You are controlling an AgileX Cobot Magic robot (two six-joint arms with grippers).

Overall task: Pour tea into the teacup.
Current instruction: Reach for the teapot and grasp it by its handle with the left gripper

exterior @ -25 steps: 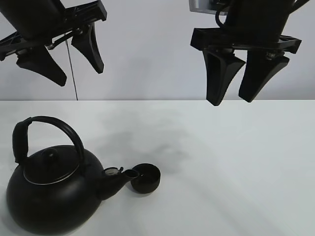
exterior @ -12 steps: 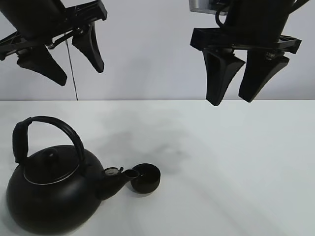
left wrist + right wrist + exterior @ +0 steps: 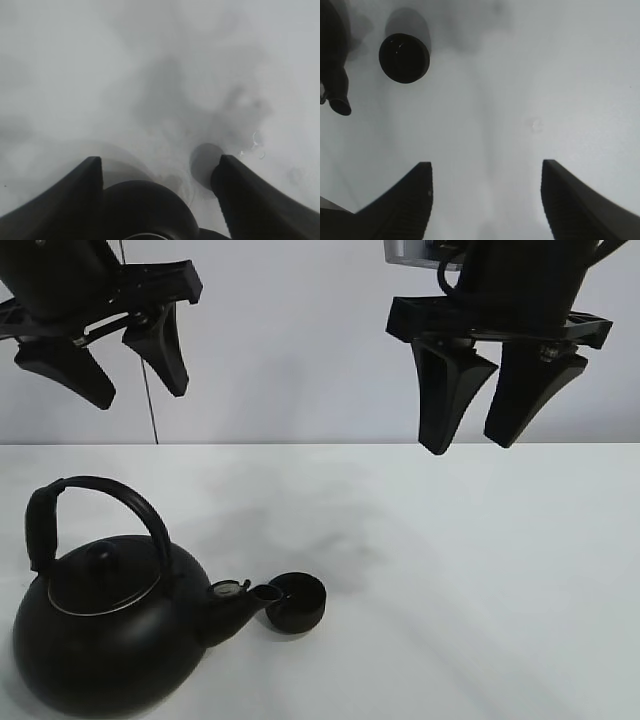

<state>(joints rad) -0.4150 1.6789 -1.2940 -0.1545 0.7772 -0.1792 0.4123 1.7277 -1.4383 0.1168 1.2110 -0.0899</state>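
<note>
Exterior high view: the teacup (image 3: pixel 295 601) stands upright on the white table (image 3: pixel 480 570), lower centre-left of the frame. It sits directly at the tip of the kettle spout (image 3: pixel 250 595). Whether spout and cup rim touch cannot be told from this angle. The kettle (image 3: pixel 105 640) occupies the lower left corner and rests upright on the table, its arched handle (image 3: pixel 95 502) raised over the lid knob (image 3: pixel 100 556).

The left fingers (image 3: pixel 160 350) hang in the upper left of the frame, well above the kettle. They are spread apart, with nothing between them. The right fingers (image 3: pixel 445 390) hang in the upper right, pointing down, well clear of the table and well apart from cup and kettle. They are also parted, with an empty gap between them.

Right wrist view: the teacup (image 3: pixel 404 57) appears in the upper left as a dark round opening seen from above. What it contains cannot be made out. The kettle spout (image 3: pixel 339 102) shows at the left edge, near the cup but with bare table between them here. The two right fingers (image 3: pixel 405 200) sit at the lower left and lower right, wide apart, over bare table (image 3: pixel 520 75).

Left wrist view: the picture is blurred. The left fingers (image 3: pixel 75 195) show at the lower left and lower right, spread wide. A dark rounded form (image 3: pixel 145 210) lies between them at the bottom edge, too blurred to identify.
</note>
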